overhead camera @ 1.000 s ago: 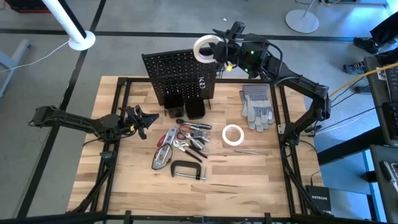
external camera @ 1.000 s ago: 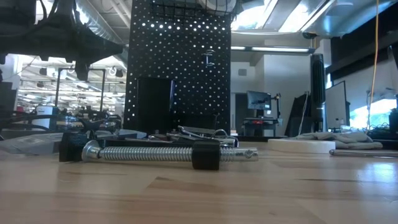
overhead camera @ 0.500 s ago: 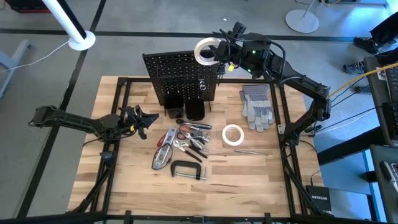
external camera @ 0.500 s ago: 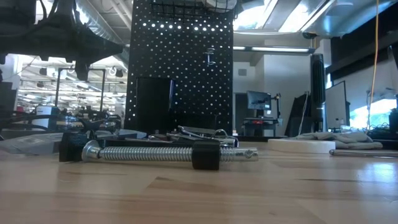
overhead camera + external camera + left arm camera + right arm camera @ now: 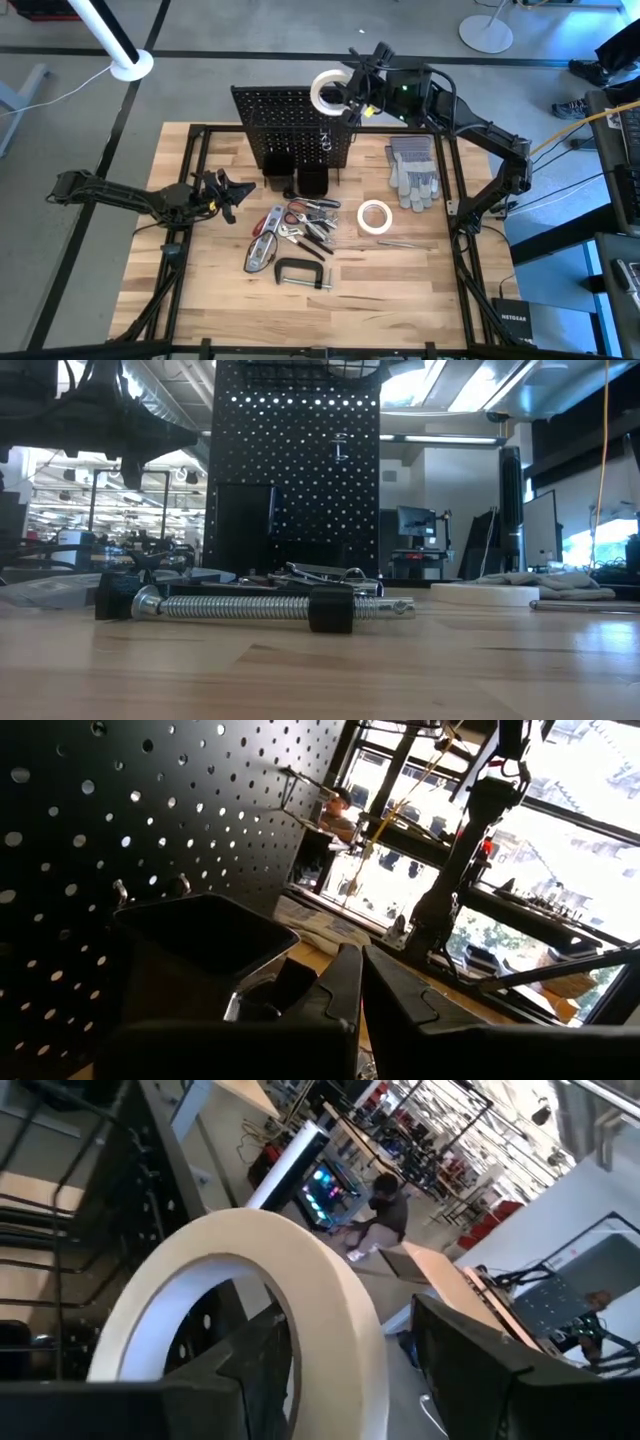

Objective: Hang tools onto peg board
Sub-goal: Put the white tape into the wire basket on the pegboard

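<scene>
While the left end effector hangs closed and idle above the tabletop left of the peg board, the right end effector is up at the peg board's top right corner, gripping a white tape roll. In the right wrist view the fingers clamp the roll's band, one inside the ring and one outside, with the wire basket just beside it.

Peg board stands upright at the back of the tabletop, two small black bins at its base.

In front of the peg board: pliers with red and black handles in a loose pile, red utility knife touching the pile's left side, silver metal tool just below that, black C-clamp nearest the front edge. A second white tape roll lies flat to the front right of the peg board, with a thin metal tool just in front of it. Grey work gloves lie right of the peg board.

Low view: C-clamp screw in the foreground, peg board behind it.
</scene>
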Controlling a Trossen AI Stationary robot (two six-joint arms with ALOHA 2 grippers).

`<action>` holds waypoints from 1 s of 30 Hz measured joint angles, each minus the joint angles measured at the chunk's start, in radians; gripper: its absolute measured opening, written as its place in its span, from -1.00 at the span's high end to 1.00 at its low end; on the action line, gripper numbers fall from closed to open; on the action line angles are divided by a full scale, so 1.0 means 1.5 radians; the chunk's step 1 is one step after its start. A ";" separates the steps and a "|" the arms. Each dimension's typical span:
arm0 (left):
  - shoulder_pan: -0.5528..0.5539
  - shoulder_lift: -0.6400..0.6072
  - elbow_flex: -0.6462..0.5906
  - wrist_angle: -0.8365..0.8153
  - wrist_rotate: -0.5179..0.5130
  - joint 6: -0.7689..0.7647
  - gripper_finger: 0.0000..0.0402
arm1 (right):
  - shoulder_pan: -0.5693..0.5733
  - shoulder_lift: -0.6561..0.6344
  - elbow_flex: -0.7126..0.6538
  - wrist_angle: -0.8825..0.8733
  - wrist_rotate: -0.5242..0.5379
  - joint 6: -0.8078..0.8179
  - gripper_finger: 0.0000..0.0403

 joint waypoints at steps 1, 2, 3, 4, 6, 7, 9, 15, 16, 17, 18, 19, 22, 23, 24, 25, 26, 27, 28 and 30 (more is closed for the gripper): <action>0.000 0.000 0.000 0.000 0.000 0.000 0.99 | 0.001 0.000 0.000 0.000 -0.001 0.000 0.00; 0.000 0.000 0.000 0.000 0.000 0.000 0.99 | 0.006 0.000 0.004 -0.002 -0.002 0.003 0.00; 0.000 0.000 0.000 0.000 0.000 0.000 0.99 | 0.008 0.000 0.007 -0.002 -0.002 0.005 0.00; 0.000 0.000 0.000 0.000 0.000 0.000 0.99 | 0.008 0.000 0.011 -0.001 -0.002 0.007 0.00; 0.000 0.000 0.000 0.000 0.000 0.001 0.99 | 0.008 -0.001 0.017 0.002 -0.002 0.007 0.00; 0.000 0.000 0.000 0.000 0.000 0.002 0.99 | 0.008 -0.001 0.019 0.002 -0.002 0.007 0.00; 0.000 0.000 0.000 0.000 0.000 0.003 0.99 | 0.008 -0.001 0.023 0.002 -0.002 0.007 0.00; 0.000 0.000 0.000 0.000 0.000 0.002 0.99 | 0.022 -0.001 0.024 -0.032 -0.001 0.023 0.00; 0.000 0.000 0.000 0.000 0.000 0.002 0.99 | 0.024 -0.001 0.024 -0.040 -0.001 0.027 0.00; 0.000 0.000 0.000 0.000 0.000 0.002 0.99 | 0.030 -0.001 0.024 -0.044 0.001 0.029 0.00; 0.000 0.000 0.000 0.000 0.000 0.002 0.99 | 0.035 0.000 0.025 -0.049 0.014 0.030 0.00; 0.000 0.000 0.000 0.000 0.000 0.003 0.99 | 0.040 0.000 0.025 -0.051 0.030 0.030 0.00; 0.000 0.000 0.000 0.000 0.000 0.003 0.99 | 0.054 0.000 0.025 -0.058 0.060 0.030 0.00; 0.000 0.000 0.000 0.000 0.000 0.003 0.99 | 0.059 0.000 0.026 -0.060 0.066 0.030 0.00; 0.000 0.000 0.000 -0.001 0.000 0.003 0.99 | 0.063 0.000 0.026 -0.061 0.072 0.029 0.00; 0.000 0.000 0.000 -0.001 0.000 0.003 0.99 | 0.066 0.000 0.026 -0.062 0.078 0.029 0.00; 0.000 0.000 0.000 -0.001 0.000 0.003 0.99 | 0.066 0.000 0.026 -0.062 0.084 0.030 0.00; 0.000 0.000 0.000 -0.001 0.000 0.003 0.99 | 0.066 0.001 0.026 -0.063 0.089 0.035 0.00; 0.000 0.000 0.000 -0.001 0.000 0.003 0.99 | 0.066 0.001 0.026 -0.065 0.093 0.041 0.00; 0.000 0.000 0.000 -0.001 0.000 0.003 0.99 | 0.066 0.001 0.026 -0.066 0.094 0.053 0.00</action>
